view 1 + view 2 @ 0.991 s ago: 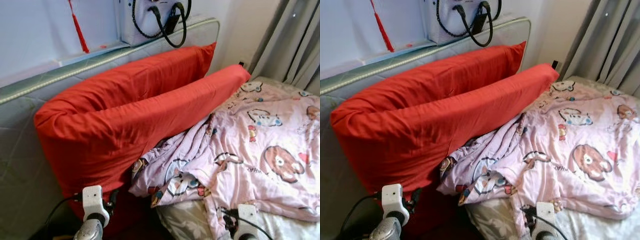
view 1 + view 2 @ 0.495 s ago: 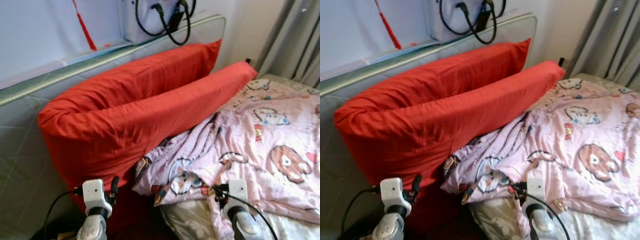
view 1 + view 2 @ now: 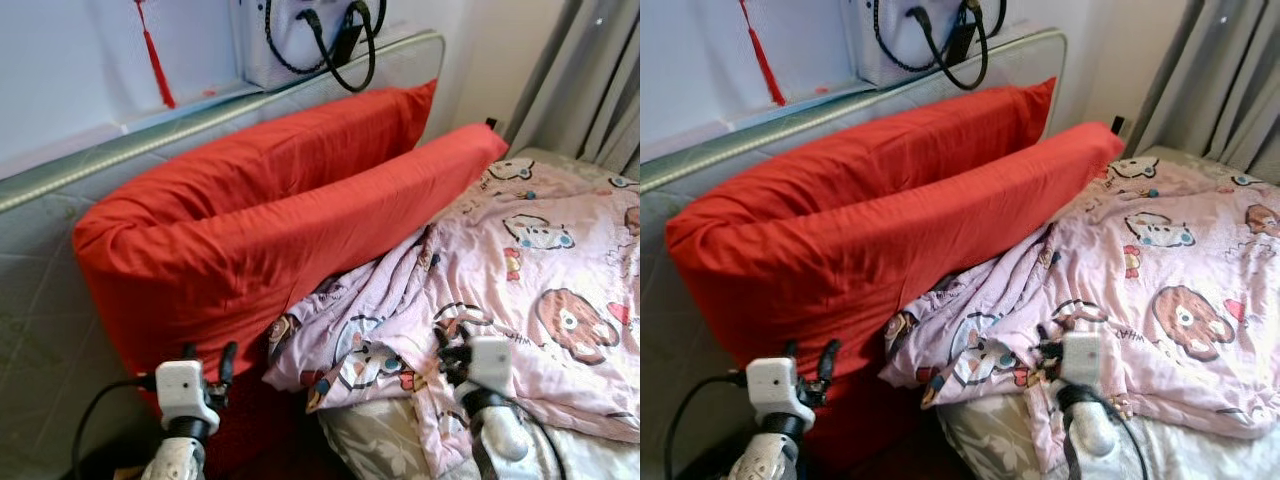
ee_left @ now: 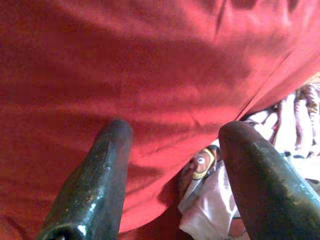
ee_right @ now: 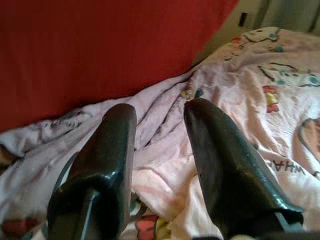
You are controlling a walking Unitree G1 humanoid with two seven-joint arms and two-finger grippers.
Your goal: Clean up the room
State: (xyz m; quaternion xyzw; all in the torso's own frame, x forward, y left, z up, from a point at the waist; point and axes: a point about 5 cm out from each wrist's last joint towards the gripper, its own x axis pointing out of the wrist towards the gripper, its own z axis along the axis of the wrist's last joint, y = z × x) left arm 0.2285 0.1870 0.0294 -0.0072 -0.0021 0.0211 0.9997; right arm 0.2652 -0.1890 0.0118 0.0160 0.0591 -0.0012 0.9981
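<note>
One long red cushion, folded over, is leaning against the headboard (image 3: 60, 300), with one pink cartoon blanket (image 3: 520, 290) lying rumpled on the bed beside it. Both grippers are hovering with fingers spread: the left gripper (image 4: 172, 145) facing the cushion's end, the right gripper (image 5: 160, 130) over the blanket's edge. Head views are also showing one bag (image 3: 300, 40) sitting on the headboard.

left claw (image 4: 172, 165) parted, right claw (image 5: 160, 145) parted
</note>
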